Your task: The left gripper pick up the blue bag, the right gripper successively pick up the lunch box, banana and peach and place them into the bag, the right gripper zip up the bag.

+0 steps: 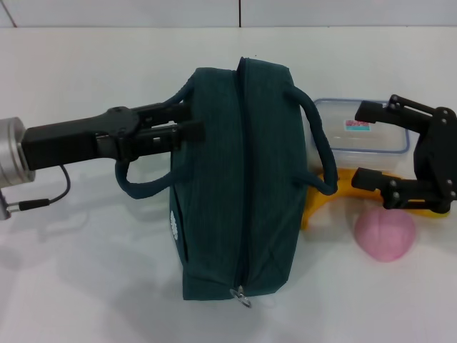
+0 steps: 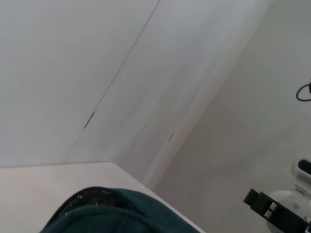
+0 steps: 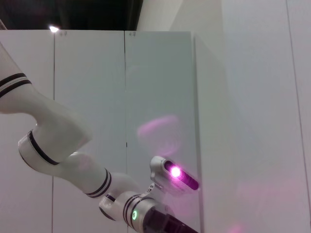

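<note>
My left gripper [image 1: 187,123] pinches one handle of the blue bag [image 1: 235,179], which stands unzipped mid-table. My right gripper [image 1: 365,143] hovers, jaws spread, over the lunch box [image 1: 343,128] beside the bag. Advisory: descend squarely and grip across the box rim.

The large dark teal fabric bag [image 1: 235,179] fills the table's [image 1: 86,286] middle, zipper open. At its 3 o'clock, the clear rectangular plastic lunch box [image 1: 360,128], curved yellow banana [image 1: 335,191] and round pink peach [image 1: 385,236] crowd together, bag handle overlapping the banana. Bare tabletop lies open at 6, 8 and 12 o'clock.
</note>
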### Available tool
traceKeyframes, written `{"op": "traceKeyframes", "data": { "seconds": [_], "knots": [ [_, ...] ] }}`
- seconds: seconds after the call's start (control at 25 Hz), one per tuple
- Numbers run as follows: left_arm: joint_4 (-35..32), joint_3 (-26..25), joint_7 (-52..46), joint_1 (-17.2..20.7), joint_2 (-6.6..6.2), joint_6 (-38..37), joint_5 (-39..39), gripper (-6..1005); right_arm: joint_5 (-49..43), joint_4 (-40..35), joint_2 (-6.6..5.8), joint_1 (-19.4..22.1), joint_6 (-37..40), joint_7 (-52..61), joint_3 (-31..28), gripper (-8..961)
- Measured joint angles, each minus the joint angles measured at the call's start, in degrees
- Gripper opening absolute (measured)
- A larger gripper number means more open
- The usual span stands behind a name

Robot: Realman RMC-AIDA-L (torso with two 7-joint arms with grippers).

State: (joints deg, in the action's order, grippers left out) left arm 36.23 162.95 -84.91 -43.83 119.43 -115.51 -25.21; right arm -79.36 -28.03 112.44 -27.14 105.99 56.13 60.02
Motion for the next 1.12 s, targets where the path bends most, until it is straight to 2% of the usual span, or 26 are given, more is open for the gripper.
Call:
{"op": "traceKeyframes", "data": {
  "seconds": [0.2, 0.6, 0.96, 1.12],
  "knots": [
    [-1.34, 0.0, -2.67, -0.15, 0.23, 1.03, 0.27, 757, 0.0, -0.03, 0.32, -0.09, 0.04, -0.1, 0.0, 853],
    [-5.15, 0.0, -1.71, -0.4, 0.32, 10.92, 2.06, 760, -0.04, -0.1, 0.41, 0.15, 0.08, -0.14, 0.0, 853],
    [-4.99, 0.0, -1.79, -0.19, 0.04, 12.5, 1.57, 758, 0.04, -0.01, 0.67, 0.7, 0.01, -0.14, 0.0, 853],
    [-5.05, 0.0, -0.05, 0.43, -0.04, 12.6, 0.3, 757, 0.09, 0.49, 1.17, 0.86, -0.51, -0.15, -1.69, 853]
  ]
}}
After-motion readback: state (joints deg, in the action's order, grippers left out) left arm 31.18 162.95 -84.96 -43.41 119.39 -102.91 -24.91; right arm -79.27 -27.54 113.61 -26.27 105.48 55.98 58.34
